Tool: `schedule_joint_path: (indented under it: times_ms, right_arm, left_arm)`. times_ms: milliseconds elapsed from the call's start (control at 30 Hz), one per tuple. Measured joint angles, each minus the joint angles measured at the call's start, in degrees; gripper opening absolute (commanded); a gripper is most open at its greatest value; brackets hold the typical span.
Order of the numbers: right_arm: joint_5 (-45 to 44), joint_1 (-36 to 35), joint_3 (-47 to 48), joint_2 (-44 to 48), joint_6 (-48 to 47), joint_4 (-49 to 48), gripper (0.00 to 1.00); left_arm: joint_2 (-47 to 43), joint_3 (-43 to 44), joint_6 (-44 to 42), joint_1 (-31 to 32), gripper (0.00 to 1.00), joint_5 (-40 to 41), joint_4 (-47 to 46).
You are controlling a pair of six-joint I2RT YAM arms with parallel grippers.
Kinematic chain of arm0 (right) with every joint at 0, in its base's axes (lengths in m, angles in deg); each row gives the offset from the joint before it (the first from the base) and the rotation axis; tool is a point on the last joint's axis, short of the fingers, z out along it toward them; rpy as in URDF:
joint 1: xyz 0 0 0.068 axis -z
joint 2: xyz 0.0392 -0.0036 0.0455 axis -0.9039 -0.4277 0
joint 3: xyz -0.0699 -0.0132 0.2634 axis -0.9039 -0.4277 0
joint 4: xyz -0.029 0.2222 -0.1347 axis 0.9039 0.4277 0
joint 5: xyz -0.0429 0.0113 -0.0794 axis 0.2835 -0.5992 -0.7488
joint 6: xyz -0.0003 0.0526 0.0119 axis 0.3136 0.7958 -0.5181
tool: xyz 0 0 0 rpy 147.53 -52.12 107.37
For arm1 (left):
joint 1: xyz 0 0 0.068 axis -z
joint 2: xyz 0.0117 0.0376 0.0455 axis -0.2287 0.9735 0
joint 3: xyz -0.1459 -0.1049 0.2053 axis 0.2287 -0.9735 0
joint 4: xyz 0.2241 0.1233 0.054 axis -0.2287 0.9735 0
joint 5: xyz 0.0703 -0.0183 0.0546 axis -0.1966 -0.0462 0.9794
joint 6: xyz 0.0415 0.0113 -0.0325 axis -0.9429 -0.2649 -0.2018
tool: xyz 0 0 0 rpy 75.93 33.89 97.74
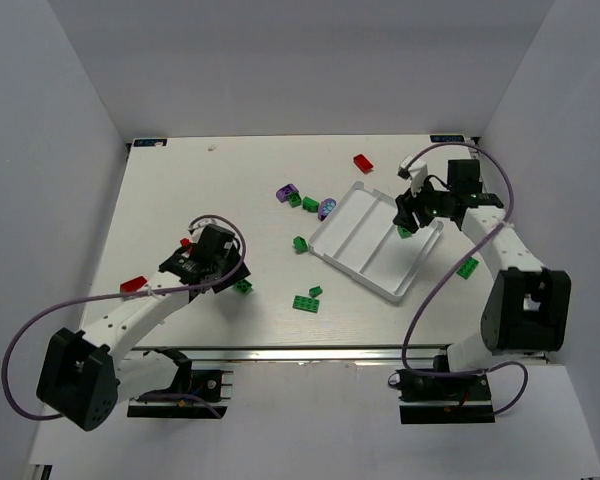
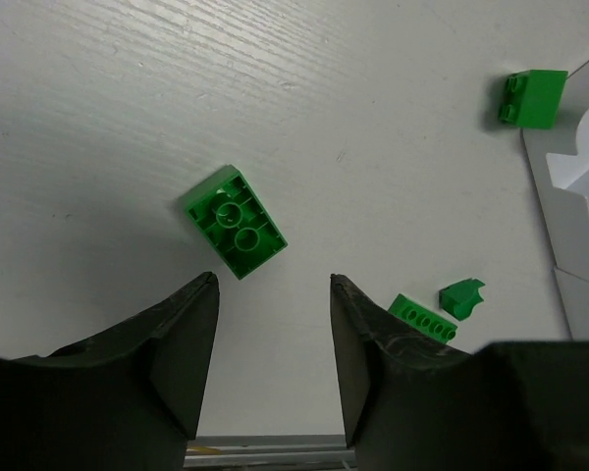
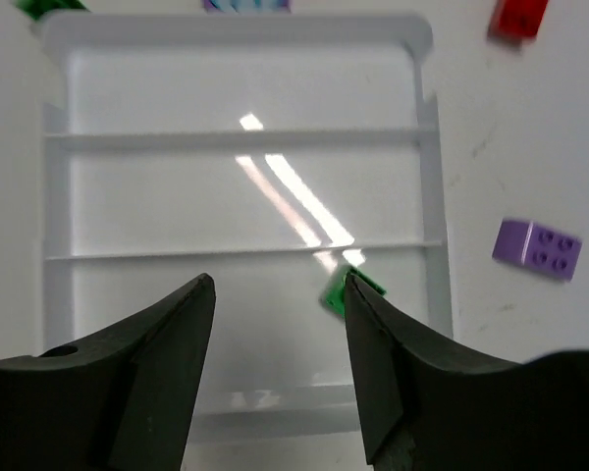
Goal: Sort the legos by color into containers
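Observation:
The white tray point(image 1: 352, 262) lies tilted right of centre, its three long containers point(image 3: 245, 93) running side by side. My right gripper point(image 3: 278, 280) point(image 1: 408, 214) hangs open over the nearest compartment. A small green lego point(image 3: 346, 291) point(image 1: 405, 232) lies there beside its right fingertip, not gripped. My left gripper point(image 2: 273, 285) point(image 1: 232, 280) is open low over the table with nothing between its fingers. Just ahead of its tips an upside-down green lego point(image 2: 236, 221) point(image 1: 243, 287) rests on the table.
Loose on the table are green legos point(image 1: 305, 303) point(image 1: 300, 243) point(image 1: 467, 267), purple ones point(image 1: 286, 191) point(image 3: 538, 247) and red ones point(image 1: 363, 163) point(image 1: 133, 284). The table's near edge point(image 2: 265, 446) runs just behind my left fingers.

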Motion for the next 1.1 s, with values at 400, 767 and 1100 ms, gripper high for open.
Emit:
schedule_joint_path:
  times_ms: [400,767,1100]
  right_arm:
    - [18.5,-4.1,-10.7,12.2,-7.8,4.0,0.57]
    - [19.0,-4.2,-11.6,12.2,-5.3,2.4,0.58]
    - [19.0,-4.2,-13.0,12.2,-4.9,1.7,0.57]
  left_arm:
    - [12.5,8.1,4.5,4.2,0.8,6.6,8.0]
    - [21.2,9.2,6.9,4.5,0.73,8.0,8.1]
    - [24.9,10.4,7.0,4.5,0.47,8.7,5.2]
